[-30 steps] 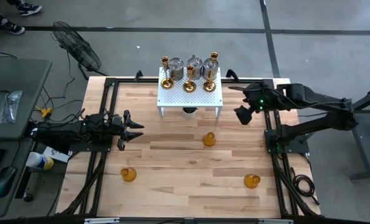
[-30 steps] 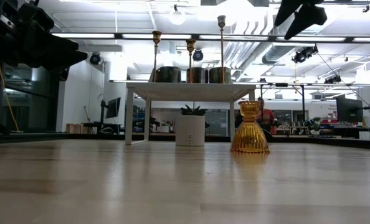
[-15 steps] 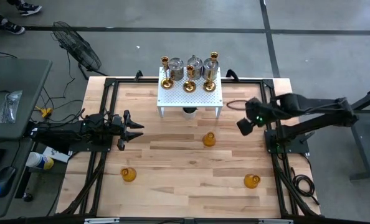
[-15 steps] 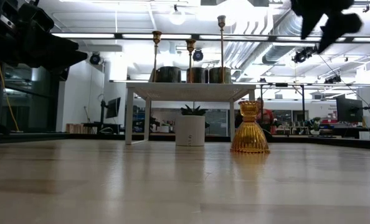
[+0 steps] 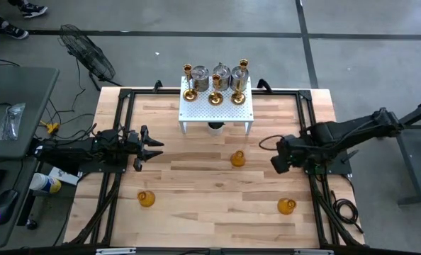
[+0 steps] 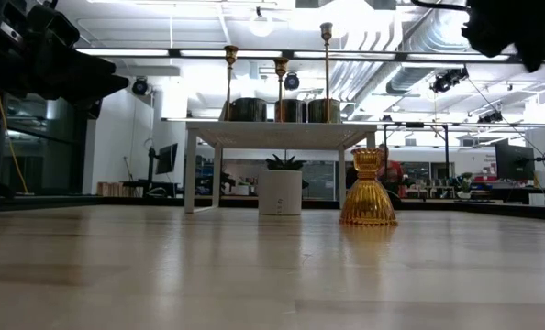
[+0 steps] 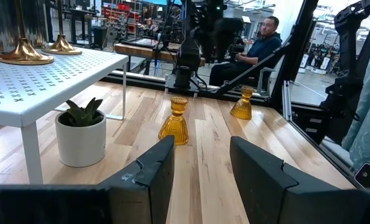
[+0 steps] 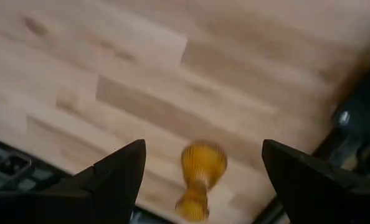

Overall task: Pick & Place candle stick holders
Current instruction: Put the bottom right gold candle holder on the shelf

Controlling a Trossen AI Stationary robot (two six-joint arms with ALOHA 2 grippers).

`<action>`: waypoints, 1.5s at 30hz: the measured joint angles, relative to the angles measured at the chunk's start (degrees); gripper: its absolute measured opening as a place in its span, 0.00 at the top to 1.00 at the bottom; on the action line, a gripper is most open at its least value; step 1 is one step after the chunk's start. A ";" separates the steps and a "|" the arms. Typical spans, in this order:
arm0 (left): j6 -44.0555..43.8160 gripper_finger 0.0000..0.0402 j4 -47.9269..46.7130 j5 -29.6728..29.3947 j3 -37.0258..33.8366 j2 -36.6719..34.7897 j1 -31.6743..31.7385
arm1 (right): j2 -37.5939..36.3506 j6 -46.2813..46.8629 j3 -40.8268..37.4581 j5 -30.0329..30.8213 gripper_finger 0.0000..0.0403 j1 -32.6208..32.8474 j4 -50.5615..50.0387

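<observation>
Amber candle stick holder point(image 8: 200, 177) sits below the right gripper point(image 8: 200, 163), fingers point(image 8: 113, 177) spread apart.

A rack point(image 5: 217, 108) at top centre of the table point(image 5: 196, 177) carries six holders point(image 5: 216, 79), a potted plant point(image 5: 215, 127) beneath it, one holder point(image 5: 237, 159) just below, and two others point(image 5: 147, 199) point(image 5: 286, 206) lower left and lower right.
</observation>
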 joint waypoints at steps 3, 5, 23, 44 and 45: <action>0.00 0.62 -0.02 0.00 0.00 0.00 -0.02 | 0.83 6.11 0.01 -2.81 0.22 2.93 -0.06; 0.00 0.62 0.00 -0.01 -0.01 -0.01 -0.02 | 1.78 11.22 0.02 -4.26 0.22 5.34 -0.03; 0.00 0.62 0.00 0.00 -0.02 0.00 -0.02 | 11.78 41.25 0.02 -9.04 0.22 23.09 10.97; 0.00 0.62 0.00 -0.02 -0.01 -0.02 -0.01 | 22.69 51.99 0.02 -4.07 0.22 28.73 13.55; 0.00 0.62 0.00 -0.01 -0.02 -0.01 -0.02 | 23.15 51.99 0.02 -4.10 0.22 29.02 13.55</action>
